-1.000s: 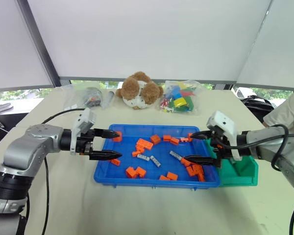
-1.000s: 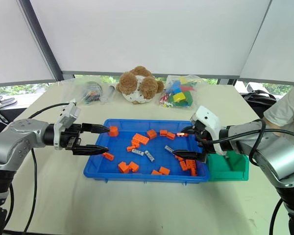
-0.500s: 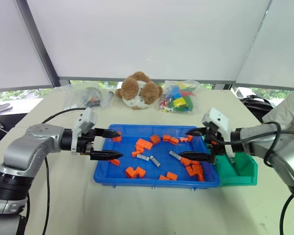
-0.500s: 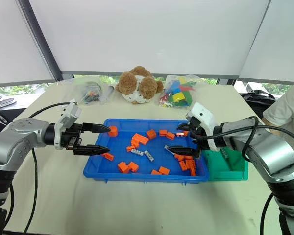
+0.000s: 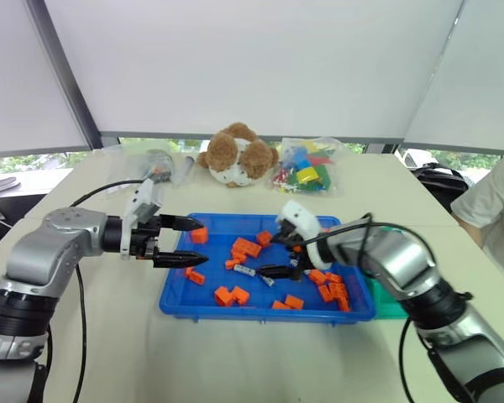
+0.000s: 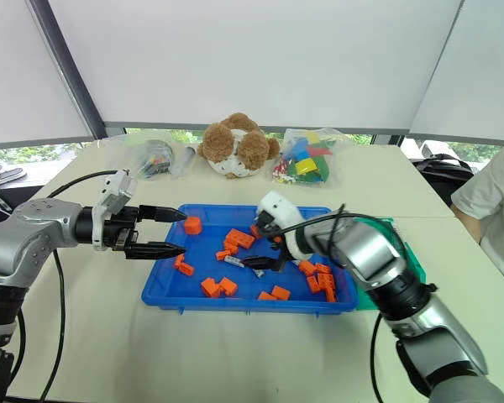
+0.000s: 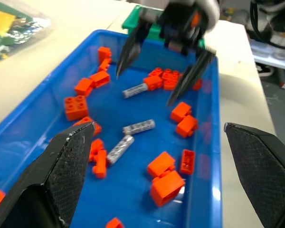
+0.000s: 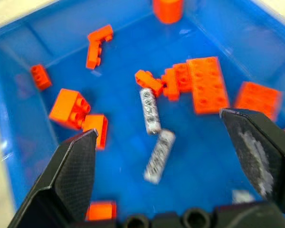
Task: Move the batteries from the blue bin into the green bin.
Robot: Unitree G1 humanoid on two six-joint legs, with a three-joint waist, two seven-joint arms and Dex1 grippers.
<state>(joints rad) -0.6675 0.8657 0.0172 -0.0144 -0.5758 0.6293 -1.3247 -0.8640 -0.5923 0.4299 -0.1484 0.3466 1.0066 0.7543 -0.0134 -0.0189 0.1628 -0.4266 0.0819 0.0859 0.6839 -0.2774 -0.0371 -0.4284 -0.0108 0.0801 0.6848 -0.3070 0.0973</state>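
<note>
Right wrist view — two batteries (image 8: 154,128) between wide-open, empty right gripper (image 8: 175,156) fingers.

- Pale beige table (image 5: 235,361) across the foreground, evenly lit by daylight.
- White roller blinds (image 5: 235,67) behind, split by a dark slanted post (image 5: 63,71).
- Green foliage in a narrow strip of window (image 5: 25,159) under the blinds.
- Black bag (image 5: 441,180) beyond the table's right edge.
</note>
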